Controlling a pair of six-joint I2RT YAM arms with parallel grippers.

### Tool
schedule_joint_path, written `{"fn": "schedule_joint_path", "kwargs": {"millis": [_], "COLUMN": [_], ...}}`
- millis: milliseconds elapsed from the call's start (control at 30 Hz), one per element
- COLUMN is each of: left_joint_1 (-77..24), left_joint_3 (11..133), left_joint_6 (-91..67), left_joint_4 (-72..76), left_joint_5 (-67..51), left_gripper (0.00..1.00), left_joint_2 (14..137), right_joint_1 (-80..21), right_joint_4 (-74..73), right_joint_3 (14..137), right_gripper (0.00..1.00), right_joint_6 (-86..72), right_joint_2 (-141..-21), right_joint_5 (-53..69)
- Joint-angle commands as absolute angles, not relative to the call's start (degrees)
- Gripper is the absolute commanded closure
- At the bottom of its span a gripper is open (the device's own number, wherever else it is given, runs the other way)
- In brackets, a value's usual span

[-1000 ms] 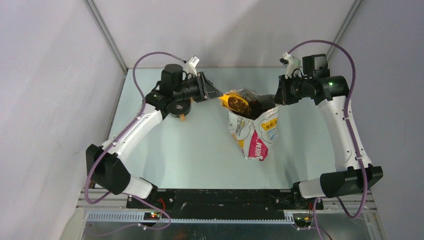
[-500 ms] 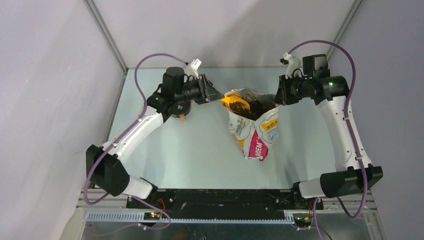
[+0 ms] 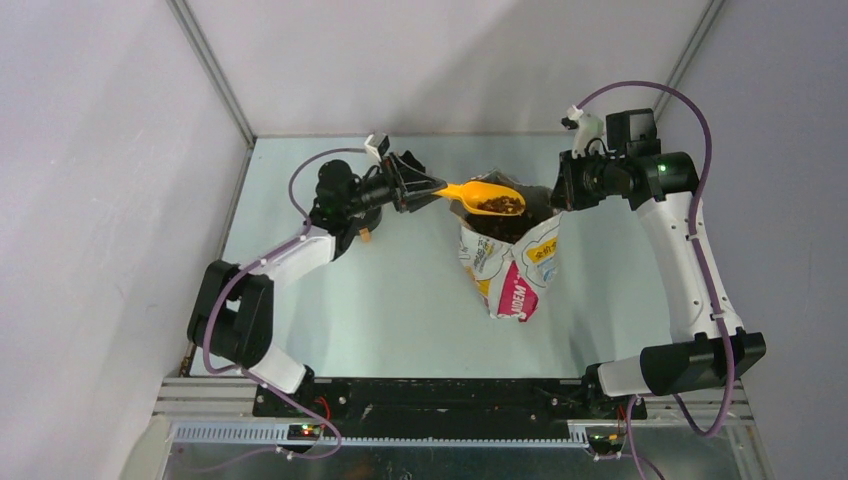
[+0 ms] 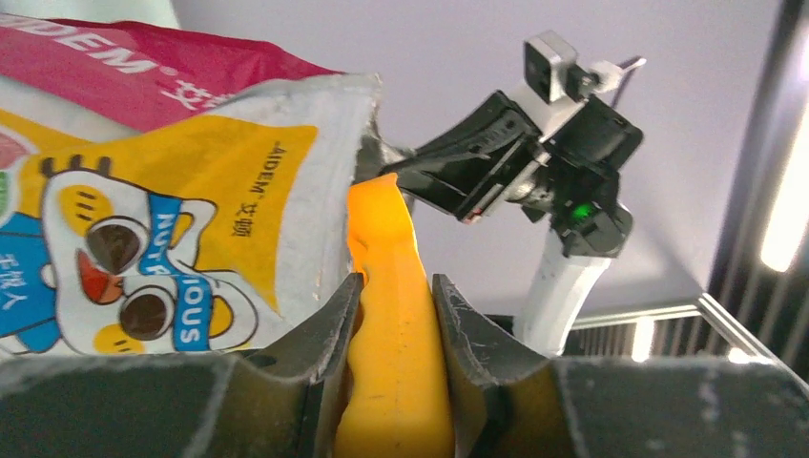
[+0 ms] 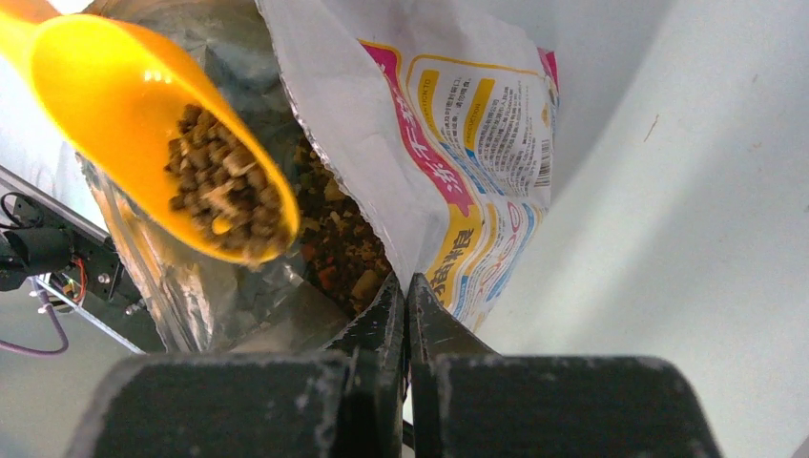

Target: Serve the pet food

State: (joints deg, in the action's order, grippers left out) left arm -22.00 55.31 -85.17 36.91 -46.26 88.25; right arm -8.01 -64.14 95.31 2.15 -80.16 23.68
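The left fingers [image 4: 307,342] pinch one scoop [image 3: 487,196] of pet food [image 5: 224,196]; right fingers [image 5: 382,324] pinch one bag [image 3: 515,270] rim.

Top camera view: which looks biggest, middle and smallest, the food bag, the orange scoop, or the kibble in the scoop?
1. food bag, clearly the biggest.
2. orange scoop, counting its handle.
3. kibble, smallest, since the heap fits inside the scoop's bowl.

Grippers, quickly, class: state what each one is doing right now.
Left gripper: closed on the scoop.
Right gripper: closed on the bag rim.
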Motion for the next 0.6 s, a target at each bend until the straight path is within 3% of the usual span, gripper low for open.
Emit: {"fn": "schedule_joint_path", "kwargs": {"millis": [0,233,267,400,567], "left_joint_1": [-22.2,-22.4,-23.0,-23.9,-23.0], "left_joint_3": [54.0,55.2,55.9,60.8,63.6], "left_joint_6": [-95.3,-98.1,-98.9,-100.1,-97.1], "left_joint_4": [50.3,53.4,58.3,61.7,57.0], "left_joint_5": [-49.3,-49.3,-49.2,-50.7,-52.6], "left_gripper": [1.0,1.0,1.0,1.0,1.0], "left_joint_2": [90.0,90.3,93.2,98.9,96.8], "right_joint_1": [-7.8,-7.7,-7.7,-7.2,-6.1], "right_joint_4": [-58.1,-59.3,-59.7,-61.7,-61.8], "right_joint_3": [96.4,97.9,98.4,101.3,103.0], "right_gripper": [1.0,0.98,0.87,0.65,0.46], "right_joint_6": [2.2,2.9,3.1,4.0,4.3], "right_joint_2": [-77.7,-78.2,-78.3,-79.0,-77.4], "right_joint_5": [26.1,26.7,26.8,27.7,28.6]}}
